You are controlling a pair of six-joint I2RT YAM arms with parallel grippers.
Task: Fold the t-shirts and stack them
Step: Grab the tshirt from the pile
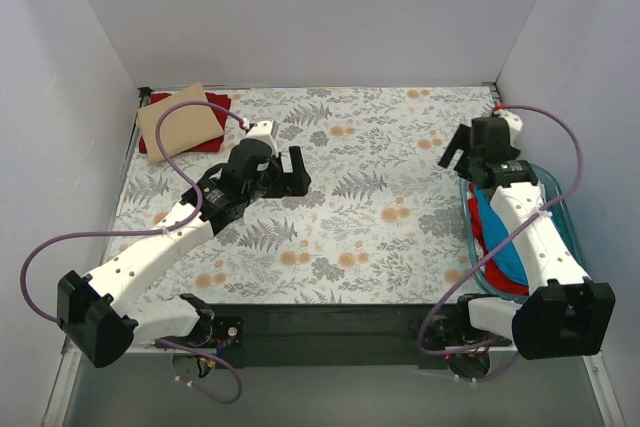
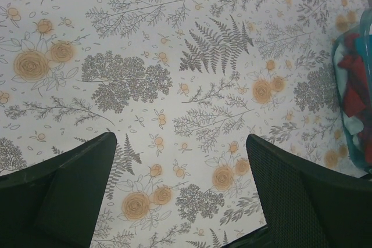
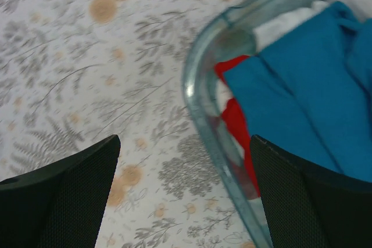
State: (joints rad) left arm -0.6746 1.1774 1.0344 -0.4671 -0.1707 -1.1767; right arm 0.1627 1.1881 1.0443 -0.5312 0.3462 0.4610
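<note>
A folded tan-beige t-shirt (image 1: 180, 124) lies on a folded red t-shirt (image 1: 213, 140) at the far left corner of the table. A teal-blue t-shirt (image 1: 497, 230) and red t-shirts (image 1: 503, 280) lie crumpled in the clear plastic tub (image 1: 560, 209) at the right; the right wrist view shows the teal-blue one (image 3: 308, 91) over a red one (image 3: 235, 114). My left gripper (image 1: 283, 172) is open and empty above the floral cloth (image 2: 186, 79). My right gripper (image 1: 466, 154) is open and empty, hovering over the tub's far left rim (image 3: 200, 103).
The floral table cloth (image 1: 370, 207) covers the table. White walls close in the left, back and right. The tub shows at the right edge of the left wrist view (image 2: 354, 85). The arm bases and purple cables sit at the near edge.
</note>
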